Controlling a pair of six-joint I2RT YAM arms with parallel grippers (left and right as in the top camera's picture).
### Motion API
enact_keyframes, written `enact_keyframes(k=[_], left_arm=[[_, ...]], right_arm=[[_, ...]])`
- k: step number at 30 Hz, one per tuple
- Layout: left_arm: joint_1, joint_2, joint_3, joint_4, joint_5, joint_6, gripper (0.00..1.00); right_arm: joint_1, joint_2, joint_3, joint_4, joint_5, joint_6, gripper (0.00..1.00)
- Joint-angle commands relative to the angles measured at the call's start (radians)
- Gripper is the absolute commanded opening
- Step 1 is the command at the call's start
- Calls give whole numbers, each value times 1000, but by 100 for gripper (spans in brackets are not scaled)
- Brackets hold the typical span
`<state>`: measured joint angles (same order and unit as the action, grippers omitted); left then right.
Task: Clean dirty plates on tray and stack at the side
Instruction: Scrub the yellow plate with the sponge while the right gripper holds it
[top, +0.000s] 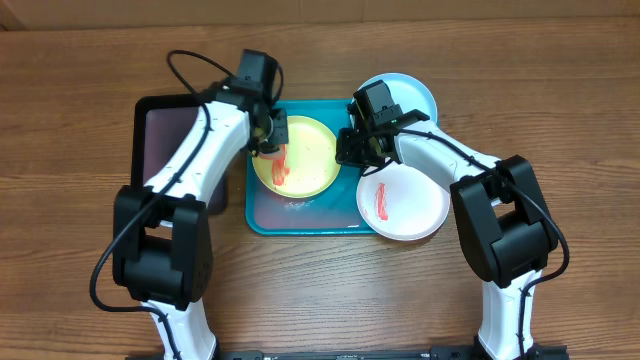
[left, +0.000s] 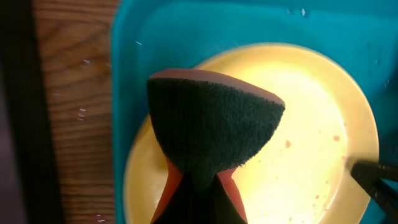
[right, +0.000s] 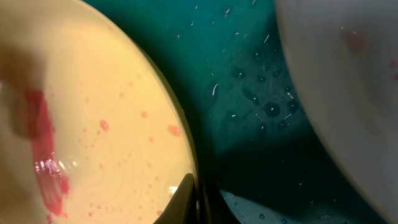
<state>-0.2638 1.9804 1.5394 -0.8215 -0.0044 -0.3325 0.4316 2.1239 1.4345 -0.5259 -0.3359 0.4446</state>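
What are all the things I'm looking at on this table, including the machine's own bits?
Brown wooden table: one, under everything.
Turquoise rectangular plastic tray: one, centre of the table, wet with droplets.
Yellow-green round plastic plate: one, on the turquoise tray, red smear near the sponge.
White round plastic plate: one, red smear, overlapping the turquoise tray's right edge.
Light blue round plastic plate: one, by the tray's far right corner.
Black rectangular tray: one, left of the turquoise tray.
Sponge, dark green scouring face on orange body: one, over the yellow-green plate.
Left arm: white and black, jaws shut on the sponge.
Right arm: white and black, jaws shut on the yellow-green plate's rim.
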Motion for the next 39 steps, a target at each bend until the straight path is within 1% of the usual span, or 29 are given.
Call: enact_keyframes(k=[1, 5, 9, 14, 16, 18, 19, 20, 21, 22, 24, 26, 28, 29, 30, 32, 34, 39], left_arm=[[-27, -22, -53, 15, -14, 9, 4], [-40, -22, -124, 50, -20, -11, 4], [-40, -22, -198, 89, -61, -35, 4], [-40, -22, -267, 139, -69, -35, 4], [-42, -22, -269, 149, -8, -4, 4], [-47, -22, -269, 185, 144, 119, 4], [-49, -22, -269, 209, 243, 188, 4], [-51, -22, -269, 235, 312, 227, 4], [-53, -22, -269, 252, 322, 232, 4], [-53, -22, -269, 265, 298, 225, 4], [-51, -22, -269, 292, 147, 127, 4], [-51, -22, -269, 298, -62, 19, 4], [-51, -22, -269, 286, -202, -51, 4], [-51, -22, -269, 267, -280, -108, 4], [-51, -22, -269, 245, -343, -153, 4], [-51, -22, -269, 215, -376, -167, 4], [-52, -22, -269, 196, -317, -114, 4], [-53, -22, -269, 121, 8, 112, 4]], right_arm=[[6, 14, 18, -3, 3, 6, 4], [6, 14, 18, -2, 3, 6, 4], [6, 14, 18, -2, 3, 9, 4], [6, 14, 18, 0, 2, 10, 4], [6, 14, 18, 1, 3, 17, 4], [6, 14, 18, 1, 3, 21, 4], [6, 14, 18, 1, 3, 21, 4], [6, 14, 18, 1, 3, 21, 4], [6, 14, 18, 1, 3, 21, 4], [6, 14, 18, 1, 2, 21, 4], [6, 14, 18, 0, 2, 21, 4], [6, 14, 18, 0, 2, 21, 4], [6, 14, 18, 0, 2, 21, 4], [6, 14, 18, 0, 2, 21, 4], [6, 14, 18, 0, 2, 21, 4], [6, 14, 18, 0, 3, 21, 4], [6, 14, 18, 1, 2, 21, 4], [6, 14, 18, -5, -33, 24, 4]])
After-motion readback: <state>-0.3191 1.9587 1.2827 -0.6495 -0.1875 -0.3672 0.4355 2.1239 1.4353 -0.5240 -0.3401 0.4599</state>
